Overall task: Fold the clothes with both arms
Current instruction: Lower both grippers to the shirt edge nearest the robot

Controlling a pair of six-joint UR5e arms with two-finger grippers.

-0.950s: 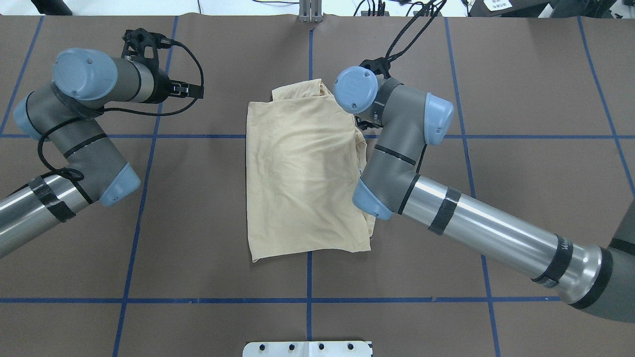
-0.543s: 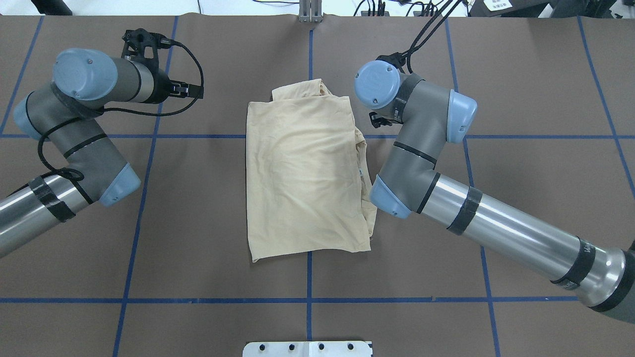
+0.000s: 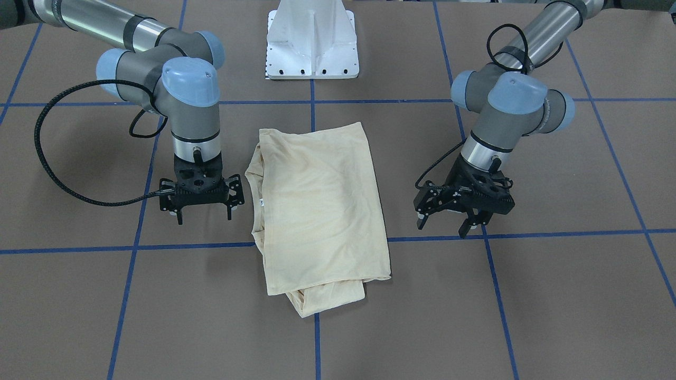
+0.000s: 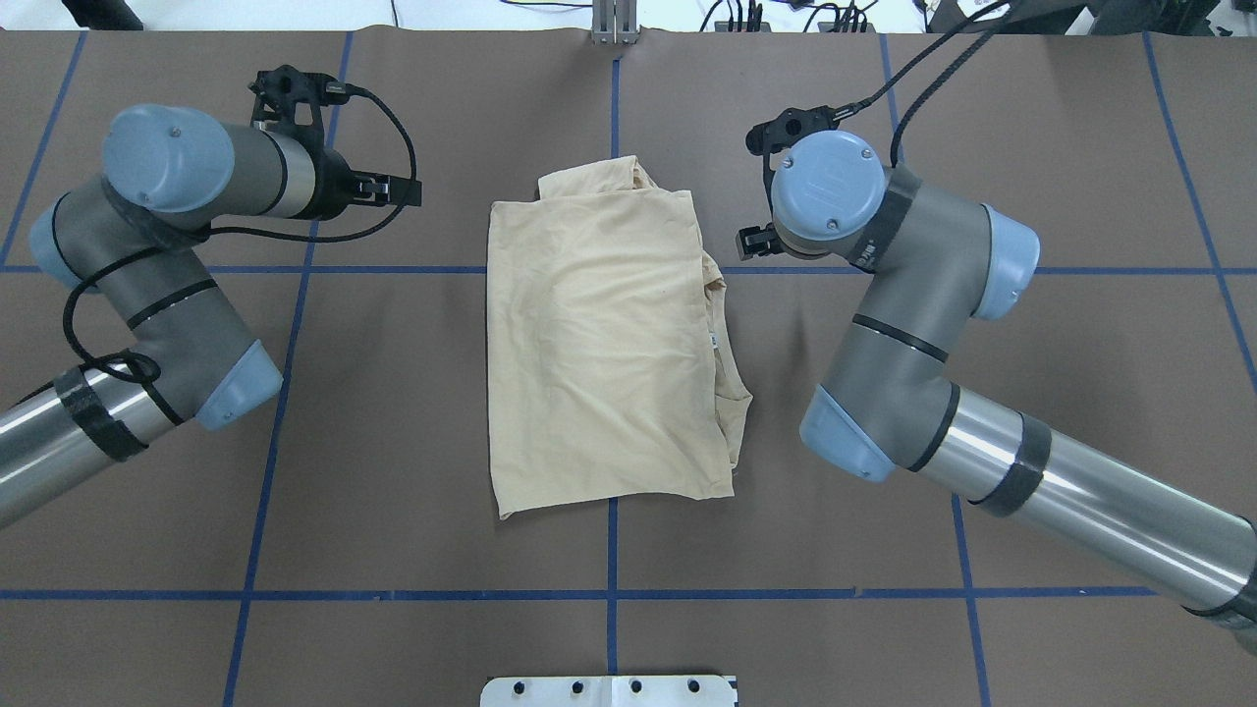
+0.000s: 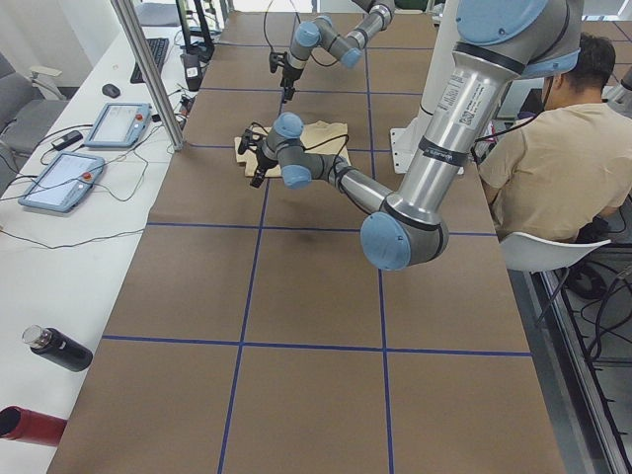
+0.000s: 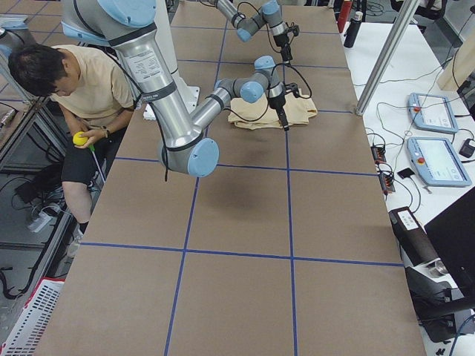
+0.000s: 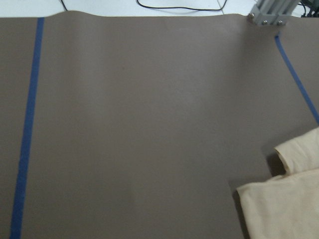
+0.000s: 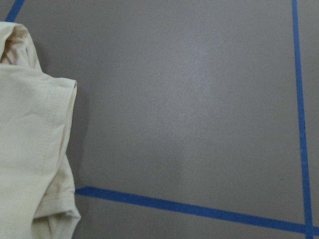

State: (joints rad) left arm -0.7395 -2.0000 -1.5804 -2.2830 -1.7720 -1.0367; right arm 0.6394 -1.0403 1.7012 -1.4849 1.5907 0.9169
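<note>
The clothes are one cream-yellow shirt (image 4: 599, 344), folded into a tall rectangle in the middle of the table, plain side up. In the front view the shirt (image 3: 317, 206) shows a small white neck label (image 3: 262, 201) at its edge and a sleeve end poking out at the near end. My right gripper (image 3: 205, 216) hangs open just beside that label edge, off the cloth, holding nothing. My left gripper (image 3: 449, 226) is open and empty, about a hand's width off the other side. Corners of the shirt (image 7: 284, 204) (image 8: 30, 149) show in both wrist views.
The white pedestal (image 3: 311, 42) stands at the robot's side of the table, behind the shirt. Blue tape lines (image 4: 611, 594) grid the brown table cover. A seated person (image 5: 553, 168) is beside the table. Tablets (image 5: 59, 178) and bottles (image 5: 59, 351) lie on a side bench.
My right arm has swung right, off the shirt's edge, uncovering the folded side with the label. The left arm shifted only slightly. The shirt lies as before.
</note>
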